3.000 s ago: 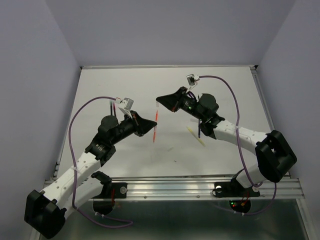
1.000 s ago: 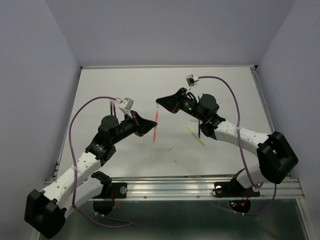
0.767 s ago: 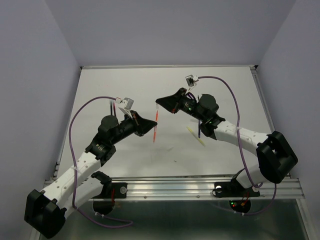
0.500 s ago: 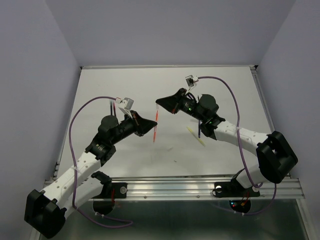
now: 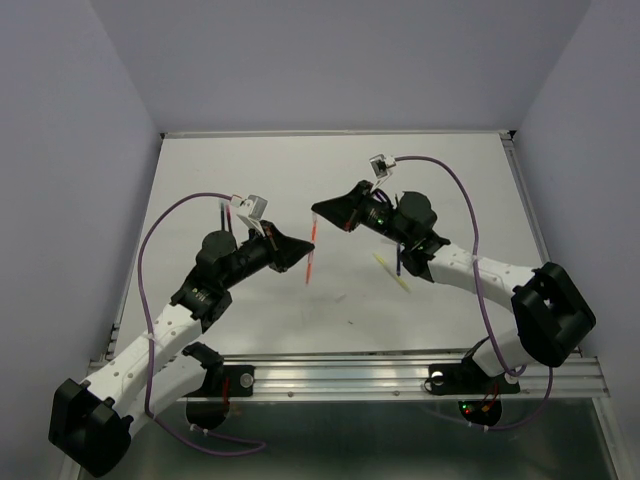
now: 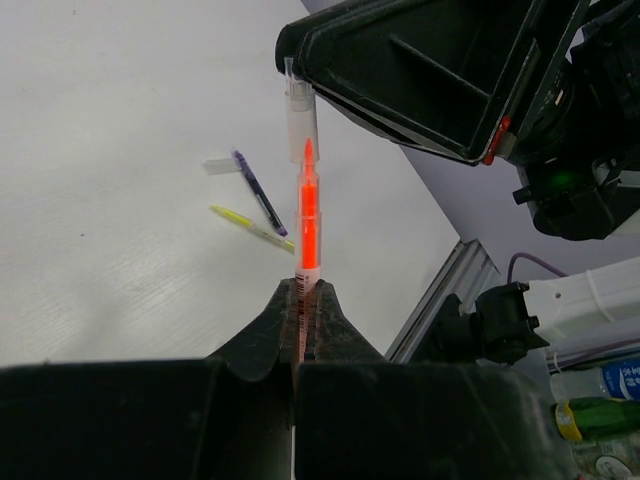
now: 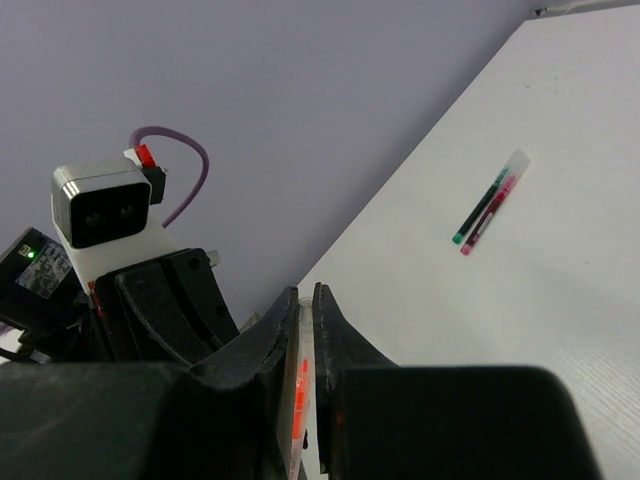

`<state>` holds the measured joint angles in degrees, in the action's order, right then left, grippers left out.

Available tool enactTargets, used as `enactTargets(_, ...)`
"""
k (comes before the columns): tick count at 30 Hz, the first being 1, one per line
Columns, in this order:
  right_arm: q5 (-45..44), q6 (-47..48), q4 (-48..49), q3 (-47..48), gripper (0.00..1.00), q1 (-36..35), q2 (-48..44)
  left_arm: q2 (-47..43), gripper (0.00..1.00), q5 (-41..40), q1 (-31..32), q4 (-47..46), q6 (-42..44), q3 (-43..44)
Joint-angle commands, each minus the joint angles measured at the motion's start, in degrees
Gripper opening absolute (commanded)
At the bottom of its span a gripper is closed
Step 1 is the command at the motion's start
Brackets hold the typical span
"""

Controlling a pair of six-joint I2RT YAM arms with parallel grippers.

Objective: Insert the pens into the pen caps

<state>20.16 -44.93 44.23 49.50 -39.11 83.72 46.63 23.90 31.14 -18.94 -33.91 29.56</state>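
Orange pen (image 6: pixel 308 235), held in the air above the table (image 6: pixel 100 150), its middle pinched between the closed fingers of the left gripper (image 6: pixel 308 292). The pen's tip sits just inside the mouth of the clear cap (image 6: pixel 301 120), which the right gripper (image 5: pixel 318 208) pinches. A yellow pen (image 6: pixel 250 226) and a blue pen (image 6: pixel 257 192) lie close together on the table beyond.

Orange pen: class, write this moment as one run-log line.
phase: capping | left jaws: shut on pen | right jaws: shut on cap | pen tip: just inside cap mouth | pen: not yet seated
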Motion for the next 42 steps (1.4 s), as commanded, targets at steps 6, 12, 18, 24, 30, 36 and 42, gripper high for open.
enactTargets(6,-1.3,-2.7,6.7,-3.1,0.01,-1.1,-0.9,-1.6,0.0,-3.9,0.3,-5.6,0.3,1.0)
enactTargets(12,-7.5,-5.3,11.3,-5.2,0.01,-1.1,-1.3,-0.4,0.0,-5.4,0.3,-7.1,-0.3,1.8)
enactTargets(18,-7.2,-5.1,11.1,-4.5,0.01,-1.1,-1.4,-0.8,0.0,-7.9,0.3,-8.7,-0.5,2.4)
enactTargets(24,-3.8,-3.0,9.0,-3.2,0.01,-1.1,-0.9,-0.7,0.0,-8.8,0.3,-11.2,-0.7,3.3)
enactTargets(30,-2.6,-1.8,8.9,-3.8,0.01,-1.7,-1.5,1.4,0.0,-11.8,0.3,-15.4,-3.6,4.3)
enactTargets(36,-4.0,-2.1,9.0,-4.8,0.01,-1.7,-2.0,5.0,0.0,-12.0,0.3,-23.7,-6.5,4.6)
enactTargets(42,-4.5,-1.0,7.2,-5.7,0.01,-2.2,-2.9,4.4,0.0,-16.5,0.3,-24.1,-6.8,4.5)
